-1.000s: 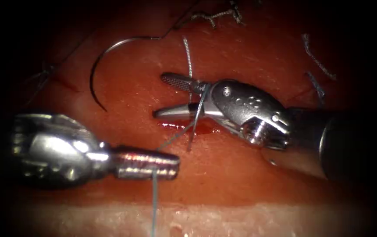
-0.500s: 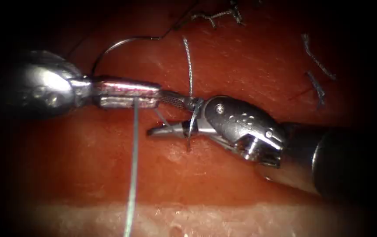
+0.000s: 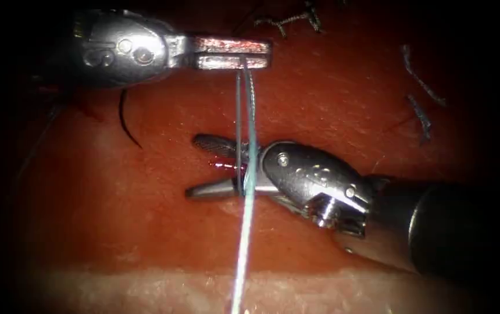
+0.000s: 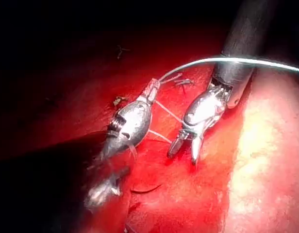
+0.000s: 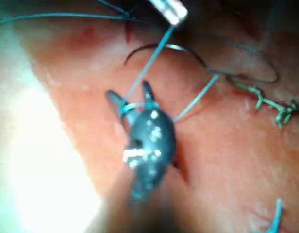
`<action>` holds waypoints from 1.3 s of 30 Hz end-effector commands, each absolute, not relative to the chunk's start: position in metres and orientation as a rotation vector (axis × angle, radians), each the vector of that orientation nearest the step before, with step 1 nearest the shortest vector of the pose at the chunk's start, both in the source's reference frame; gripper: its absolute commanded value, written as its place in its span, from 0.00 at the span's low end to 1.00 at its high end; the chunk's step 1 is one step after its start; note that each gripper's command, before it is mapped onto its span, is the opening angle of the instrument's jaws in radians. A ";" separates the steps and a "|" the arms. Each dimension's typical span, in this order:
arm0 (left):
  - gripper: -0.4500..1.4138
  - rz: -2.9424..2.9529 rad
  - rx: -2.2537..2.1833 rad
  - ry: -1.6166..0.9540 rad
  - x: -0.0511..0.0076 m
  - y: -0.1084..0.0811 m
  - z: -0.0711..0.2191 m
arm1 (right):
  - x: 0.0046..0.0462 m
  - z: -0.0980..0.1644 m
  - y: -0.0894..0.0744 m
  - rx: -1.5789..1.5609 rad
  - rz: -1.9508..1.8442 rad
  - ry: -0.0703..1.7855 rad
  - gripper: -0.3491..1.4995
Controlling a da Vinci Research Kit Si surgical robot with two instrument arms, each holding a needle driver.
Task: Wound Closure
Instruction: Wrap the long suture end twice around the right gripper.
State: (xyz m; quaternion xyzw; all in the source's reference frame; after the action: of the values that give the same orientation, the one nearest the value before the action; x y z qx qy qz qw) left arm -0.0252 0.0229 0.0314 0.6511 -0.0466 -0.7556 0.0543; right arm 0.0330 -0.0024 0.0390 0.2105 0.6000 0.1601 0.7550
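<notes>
Our left tool (image 3: 229, 53) has its jaws closed flat on the thread (image 3: 244, 232), pinching it near their tips, high over the tissue (image 3: 331, 87) beyond the cut (image 3: 227, 166). From that pinch two strands drop side by side toward the right tool (image 3: 212, 166), whose jaws stand spread apart and grip nothing; the strands cross both blades close to the hinge, and in the right wrist view a turn of thread (image 5: 135, 106) lies around them. One strand runs on past the near edge of the tissue.

A second ago the left tool lay low at the left of the cut; it has since swung up and across the right tool's jaws, carrying the thread with it, so we judge a wrap is being laid for a knot. To do this well, we think the strand should stay lightly taut, the turn seated near the hinge, and the right jaws held apart and level over the cut.

The needle (image 3: 127, 125) lies free on the tissue left of the cut, held by neither tool, its upper curve hidden under the left tool's wrist. Our left shaft comes in from the upper left with its jaws horizontal, the right from the lower right, wrist bent toward the cut.
</notes>
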 end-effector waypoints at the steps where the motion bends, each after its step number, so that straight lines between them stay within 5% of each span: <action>1: 0.00 -2.290 1.985 -0.139 -0.0256 0.023 0.032 | 0.0338 0.039 -0.003 0.472 0.336 1.317 0.47; 39: 0.00 -2.204 2.132 0.011 -0.0235 0.021 0.043 | 0.0322 0.037 -0.002 0.664 0.371 1.579 0.40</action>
State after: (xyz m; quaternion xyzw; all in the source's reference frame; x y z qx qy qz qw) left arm -0.0231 0.0202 0.0428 0.6961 0.0054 -0.7169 0.0375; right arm 0.0316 -0.0017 0.0360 0.2918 0.6929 0.1652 0.6384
